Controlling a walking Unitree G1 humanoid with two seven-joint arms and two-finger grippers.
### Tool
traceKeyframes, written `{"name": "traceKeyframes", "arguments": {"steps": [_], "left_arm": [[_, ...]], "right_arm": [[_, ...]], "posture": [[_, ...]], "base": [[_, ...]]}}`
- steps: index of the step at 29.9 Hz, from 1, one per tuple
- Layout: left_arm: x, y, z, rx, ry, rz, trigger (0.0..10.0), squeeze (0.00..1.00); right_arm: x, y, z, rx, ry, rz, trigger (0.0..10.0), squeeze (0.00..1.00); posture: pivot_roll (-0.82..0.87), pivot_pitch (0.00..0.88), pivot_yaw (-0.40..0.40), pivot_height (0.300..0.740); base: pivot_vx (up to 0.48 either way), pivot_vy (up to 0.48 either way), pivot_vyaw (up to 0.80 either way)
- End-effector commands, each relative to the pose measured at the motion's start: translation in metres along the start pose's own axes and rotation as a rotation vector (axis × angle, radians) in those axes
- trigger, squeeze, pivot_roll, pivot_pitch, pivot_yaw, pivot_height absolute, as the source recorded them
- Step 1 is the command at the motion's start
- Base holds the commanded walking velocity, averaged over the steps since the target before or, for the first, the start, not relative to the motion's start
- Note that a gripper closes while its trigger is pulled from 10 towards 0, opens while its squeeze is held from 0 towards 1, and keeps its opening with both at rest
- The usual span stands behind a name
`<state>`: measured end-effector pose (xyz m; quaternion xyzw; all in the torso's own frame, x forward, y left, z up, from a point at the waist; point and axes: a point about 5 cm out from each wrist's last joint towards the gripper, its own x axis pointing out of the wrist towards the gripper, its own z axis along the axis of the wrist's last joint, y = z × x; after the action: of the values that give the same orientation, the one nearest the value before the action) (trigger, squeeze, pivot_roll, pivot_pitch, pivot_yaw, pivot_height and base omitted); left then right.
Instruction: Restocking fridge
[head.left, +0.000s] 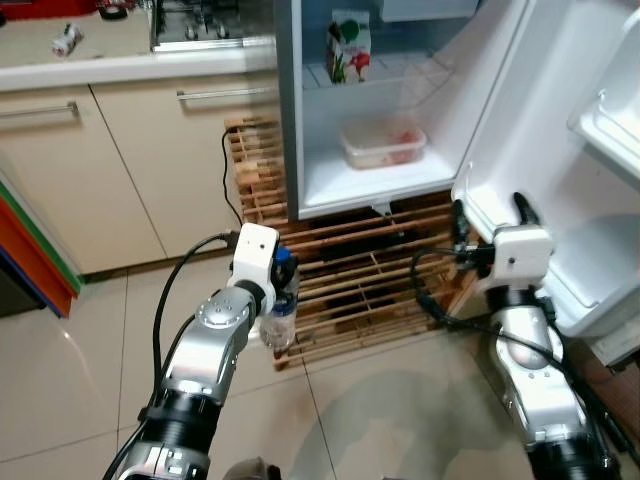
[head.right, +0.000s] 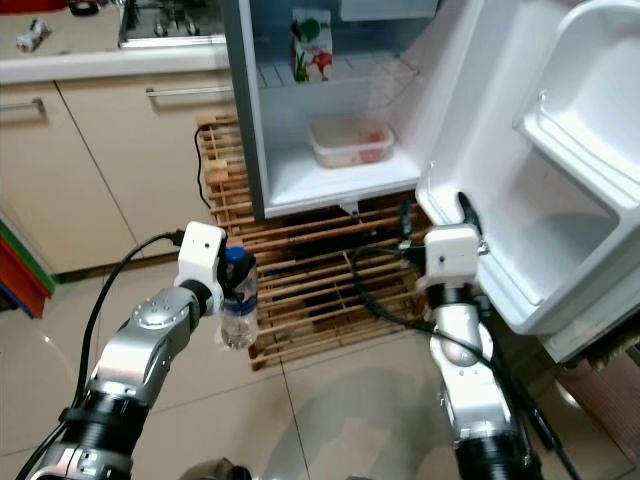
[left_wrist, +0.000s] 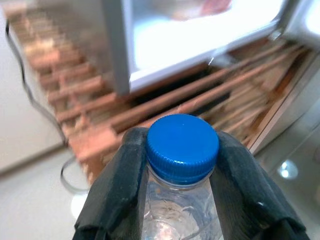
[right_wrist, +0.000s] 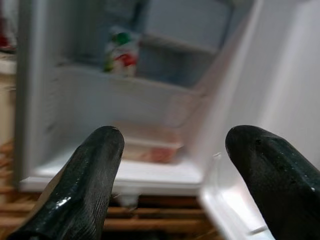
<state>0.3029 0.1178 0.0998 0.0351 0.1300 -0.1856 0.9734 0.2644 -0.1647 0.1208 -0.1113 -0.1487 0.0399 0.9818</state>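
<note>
Eye views: a clear water bottle (head.left: 279, 322) with a blue cap (head.left: 283, 257) is clamped in the left end effector (head.left: 274, 290) above the wooden slats (head.left: 350, 280), before the open fridge (head.left: 380, 170) holding a carton (head.left: 349, 46) and a lidded container (head.left: 383, 146). Left wrist view: black fingers (left_wrist: 117, 185) pinch the bottle's neck under the cap; its lower body is cut off. Right wrist view: the right end effector (right_wrist: 172, 165) is spread empty toward the blurred fridge interior.
</note>
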Motion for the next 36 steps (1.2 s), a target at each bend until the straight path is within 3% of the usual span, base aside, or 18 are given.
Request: {"name": "traceKeyframes", "arguments": {"steps": [1, 4, 7, 11, 24, 26, 36], "left_arm": [[-0.003, -0.005, 0.025, 0.039, -0.134, -0.053, 10.0, 0.00], [-0.009, -0.006, 0.043, 0.029, -0.256, -0.101, 10.0, 0.00], [-0.009, -0.007, 0.048, 0.034, -0.285, -0.109, 10.0, 0.00], [-0.009, -0.007, 0.050, -0.010, -0.295, -0.104, 10.0, 0.00], [-0.003, -0.011, 0.054, -0.003, -0.325, -0.122, 10.0, 0.00], [0.000, -0.014, 0.054, -0.027, -0.313, -0.146, 10.0, 0.00], [-0.003, -0.033, 0.064, 0.042, -0.384, -0.265, 10.0, 0.00]], "right_arm": [[0.001, -0.002, 0.005, 0.015, -0.007, 0.004, 10.0, 0.00], [0.001, -0.002, 0.001, 0.025, 0.021, 0.003, 10.0, 0.00], [0.002, -0.001, -0.002, 0.038, 0.037, 0.013, 10.0, 0.00], [0.004, -0.002, -0.005, 0.053, 0.066, 0.023, 10.0, 0.00], [-0.002, -0.008, -0.011, 0.046, 0.098, 0.026, 10.0, 0.00], [-0.003, -0.009, -0.012, 0.042, 0.103, 0.023, 10.0, 0.00], [-0.003, -0.011, -0.019, 0.056, 0.125, -0.019, 10.0, 0.00]], "posture": [[-0.06, 0.000, -0.011, 0.740], [-0.05, 0.000, -0.013, 0.740], [-0.05, 0.000, -0.018, 0.740], [-0.05, 0.000, -0.024, 0.740], [-0.07, 0.000, -0.032, 0.740], [-0.08, 0.000, -0.030, 0.740], [-0.08, 0.000, -0.011, 0.740]], "base": [[0.000, 0.000, -0.71], [0.000, 0.000, -0.68], [0.000, 0.244, -0.67], [0.000, 0.455, -0.67], [0.000, 0.466, -0.69], [0.000, 0.000, -0.69], [0.000, 0.000, -0.69]]}}
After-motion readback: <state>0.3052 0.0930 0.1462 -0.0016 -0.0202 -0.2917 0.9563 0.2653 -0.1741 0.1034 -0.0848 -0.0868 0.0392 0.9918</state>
